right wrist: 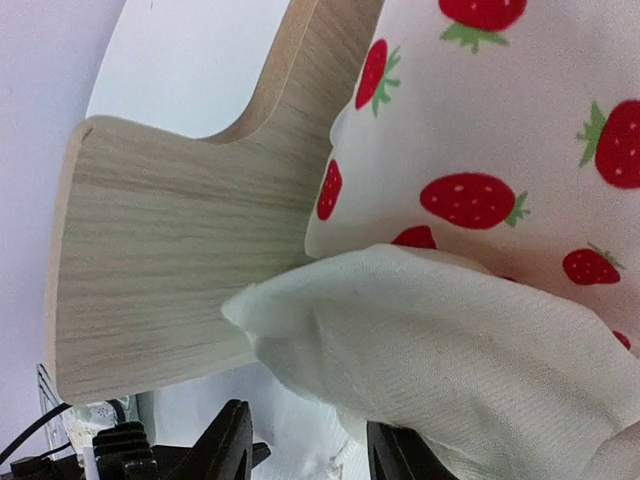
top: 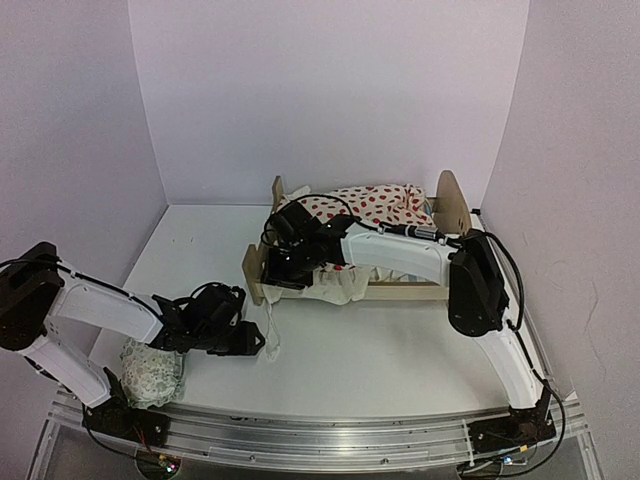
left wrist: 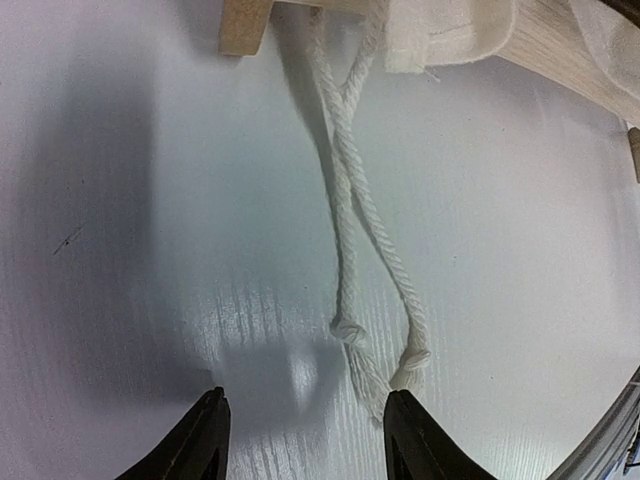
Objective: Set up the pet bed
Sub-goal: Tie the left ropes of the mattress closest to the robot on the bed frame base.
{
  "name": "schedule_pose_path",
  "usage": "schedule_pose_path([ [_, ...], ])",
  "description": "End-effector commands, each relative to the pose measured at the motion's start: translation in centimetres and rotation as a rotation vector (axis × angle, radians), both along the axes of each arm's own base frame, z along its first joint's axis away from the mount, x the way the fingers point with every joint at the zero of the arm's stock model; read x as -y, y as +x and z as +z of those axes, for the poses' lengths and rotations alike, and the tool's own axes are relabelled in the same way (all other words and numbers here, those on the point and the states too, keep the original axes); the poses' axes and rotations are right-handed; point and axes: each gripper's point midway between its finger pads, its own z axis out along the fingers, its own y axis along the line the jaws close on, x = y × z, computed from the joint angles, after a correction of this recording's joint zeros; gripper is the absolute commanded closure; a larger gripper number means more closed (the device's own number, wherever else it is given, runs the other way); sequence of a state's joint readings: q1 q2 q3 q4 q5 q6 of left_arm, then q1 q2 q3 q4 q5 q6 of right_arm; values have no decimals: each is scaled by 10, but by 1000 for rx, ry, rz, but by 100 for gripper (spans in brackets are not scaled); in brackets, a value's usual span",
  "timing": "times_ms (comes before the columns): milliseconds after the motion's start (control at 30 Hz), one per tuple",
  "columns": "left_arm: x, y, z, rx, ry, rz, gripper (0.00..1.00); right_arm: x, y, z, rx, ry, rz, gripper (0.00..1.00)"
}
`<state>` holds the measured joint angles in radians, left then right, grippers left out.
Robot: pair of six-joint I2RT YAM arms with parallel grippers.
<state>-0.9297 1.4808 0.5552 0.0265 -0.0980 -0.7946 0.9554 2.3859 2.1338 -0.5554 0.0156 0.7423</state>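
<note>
- risk: the right gripper [right wrist: 310,415] straddles a fold of the blanket [right wrist: 520,130] at the left end of the bed [top: 447,208]; whether it is clamped cannot be told. a tug could drag the light frame or bunch the cloth.
- risk: the left gripper [left wrist: 305,395], fingers apart and empty, is low over two thin cords [left wrist: 345,200]; they may slip out on the slick table [top: 400,350].
- the bed sits toward the table's back right: pale, smooth plywood with rounded boards.
- blanket: soft cream weave, over strawberry-print cloth. cords: twisted, knotted, frayed.
- a lacy pillow [top: 150,372] sits near the front left corner.
</note>
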Motion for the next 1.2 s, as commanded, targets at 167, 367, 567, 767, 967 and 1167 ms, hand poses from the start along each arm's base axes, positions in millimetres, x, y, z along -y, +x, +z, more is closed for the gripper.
schedule_pose_path([
  [167, 16, 7, 1, 20, 25, -46, 47, 6, 30, 8, 38, 36, -24, 59],
  [367, 24, 9, 0, 23, 20, -62, 49, 12, 38, 6, 43, 36, -35, 58],
  [567, 26, 10, -8, 11, 53, -66, 58, 14, 41, 3, 15, 54, -30, 58],
  [767, 21, 13, -21, -5, 139, -42, 62, 14, 39, 3, -1, 67, -22, 58],
  [967, 19, 11, -31, -9, 229, -31, 68, 14, 36, 3, -12, 78, -15, 58],
  [1167, 8, 6, -33, 2, 366, 20, 69, 15, 35, 3, -21, 85, -14, 58],
])
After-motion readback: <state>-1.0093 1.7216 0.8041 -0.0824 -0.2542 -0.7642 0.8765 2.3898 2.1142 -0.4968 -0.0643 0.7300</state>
